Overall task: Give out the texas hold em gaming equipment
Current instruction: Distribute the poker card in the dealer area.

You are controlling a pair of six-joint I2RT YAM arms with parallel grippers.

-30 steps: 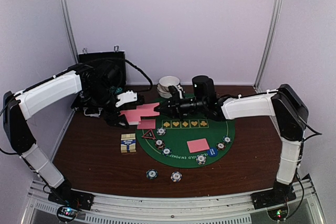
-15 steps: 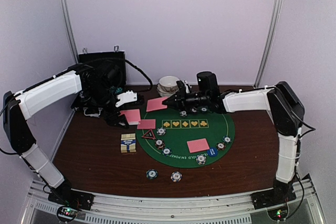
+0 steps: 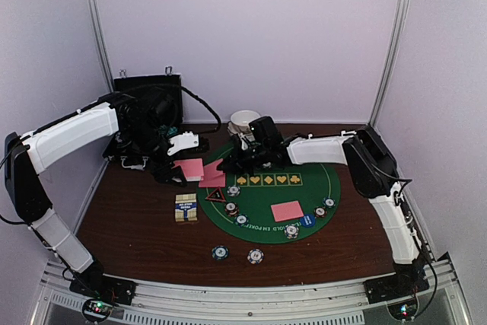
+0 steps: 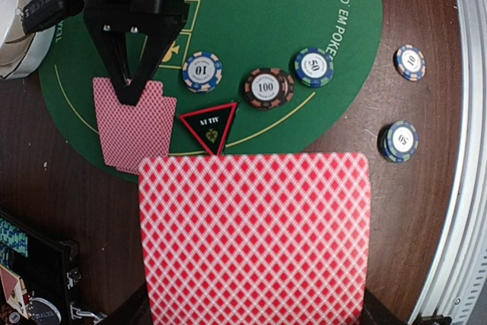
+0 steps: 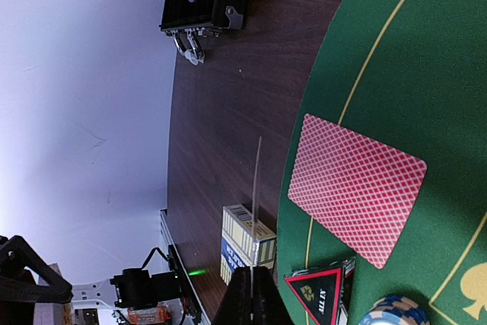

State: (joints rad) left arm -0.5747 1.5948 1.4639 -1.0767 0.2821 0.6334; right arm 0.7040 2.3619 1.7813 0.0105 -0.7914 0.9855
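Observation:
My left gripper hangs over the table's left side, shut on a stack of pink-backed playing cards; the cards hide its fingers in the left wrist view. My right gripper reaches left over the green mat and is shut on one card, seen edge-on. Just under it another card lies face down on the mat's left edge. The red-rimmed triangle marker sits beside that card. White, brown and teal chips lie along the mat's rim.
A yellow and blue card box stands left of the mat. The black case stands open at the back left, white bowls behind the mat. One more card and a blue disc lie on the mat; two chips lie in front of it.
My right gripper has swung left and down with its card, from near the bowls to over the mat's left edge. The left arm has not moved.

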